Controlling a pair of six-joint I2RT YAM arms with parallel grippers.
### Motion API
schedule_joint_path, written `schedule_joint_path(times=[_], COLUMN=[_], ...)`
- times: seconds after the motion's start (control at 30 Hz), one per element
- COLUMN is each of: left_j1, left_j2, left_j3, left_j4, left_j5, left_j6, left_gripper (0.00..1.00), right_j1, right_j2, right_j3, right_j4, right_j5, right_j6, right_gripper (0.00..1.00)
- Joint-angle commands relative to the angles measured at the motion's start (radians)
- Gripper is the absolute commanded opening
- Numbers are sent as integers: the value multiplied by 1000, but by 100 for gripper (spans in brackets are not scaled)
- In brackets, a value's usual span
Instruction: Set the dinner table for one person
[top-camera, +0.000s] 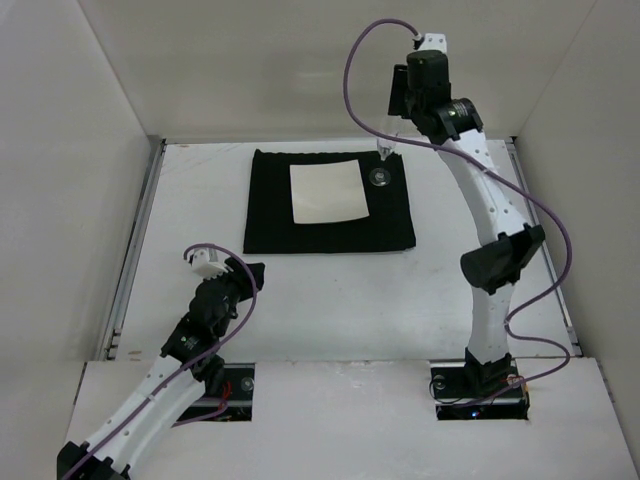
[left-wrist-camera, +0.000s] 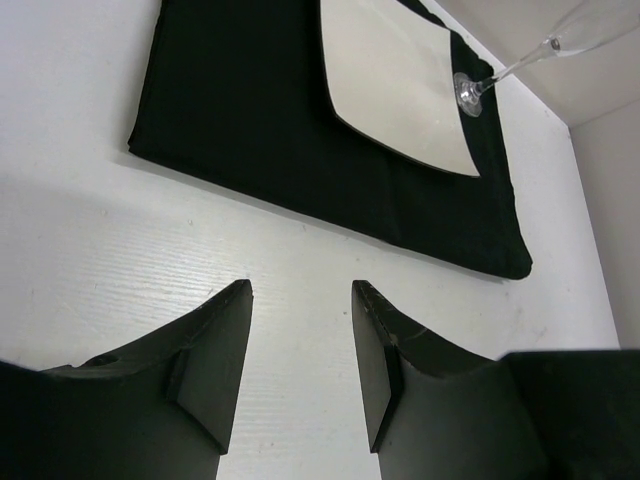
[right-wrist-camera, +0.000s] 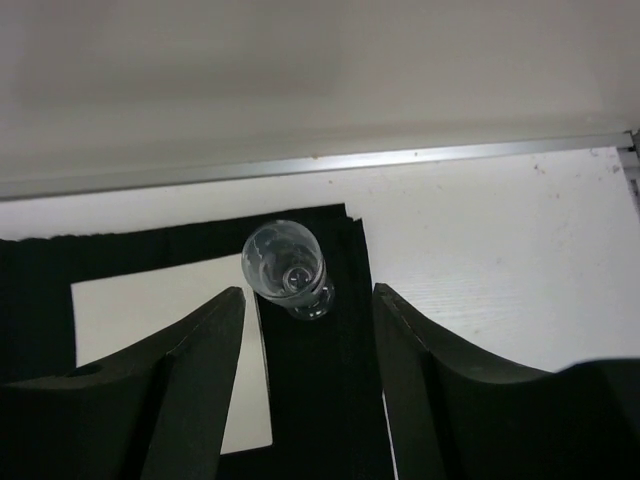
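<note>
The dinner table (top-camera: 330, 300) is a wide matte white top. A black placemat (top-camera: 330, 200) lies at its far middle with a square white plate (top-camera: 328, 192) on it. A clear stemmed glass (top-camera: 381, 172) stands upright on the placemat just right of the plate. My right gripper (top-camera: 398, 108) hovers above the glass, open and empty. In the right wrist view the glass (right-wrist-camera: 287, 268) sits below and ahead of the open gripper (right-wrist-camera: 308, 292). My left gripper (top-camera: 250, 275) is open and empty, low over bare table near the placemat (left-wrist-camera: 280, 130); the plate (left-wrist-camera: 400, 80) and the glass (left-wrist-camera: 500, 75) show beyond the left gripper (left-wrist-camera: 300, 285).
White walls (top-camera: 70, 150) enclose the table on three sides. Thin metal rails run along the left (top-camera: 135, 250) and right (top-camera: 545, 240) edges. A purple cable (top-camera: 540, 215) loops beside the right arm. A raised white shelf (top-camera: 340, 420) holds the arm bases.
</note>
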Motion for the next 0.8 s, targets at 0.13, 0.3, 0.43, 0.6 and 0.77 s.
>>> schedule_joint_path(times=[0.13, 0.3, 0.43, 0.6, 0.77], left_j1=[-7, 0, 9, 16, 68], left_j2=[1, -15, 30, 120, 165], left_j3=[70, 126, 241, 363, 372], left_j4=[-56, -201, -381, -622, -745], left_j5=[-34, -81, -144, -178, -166], left_j6=[9, 0, -11, -87, -173], left_gripper=[42, 40, 35, 18, 16], right_j1=[21, 68, 156, 275, 401], right_j2=[-242, -448, -693, -955, -1135], right_j3=[-197, -501, -910, -1344, -1599], right_j4=[165, 266, 445, 586, 649], right_j5=[-20, -26, -19, -29, -32], right_j6=[0, 21, 97, 233, 325], right_gripper=[60, 46, 14, 9, 12])
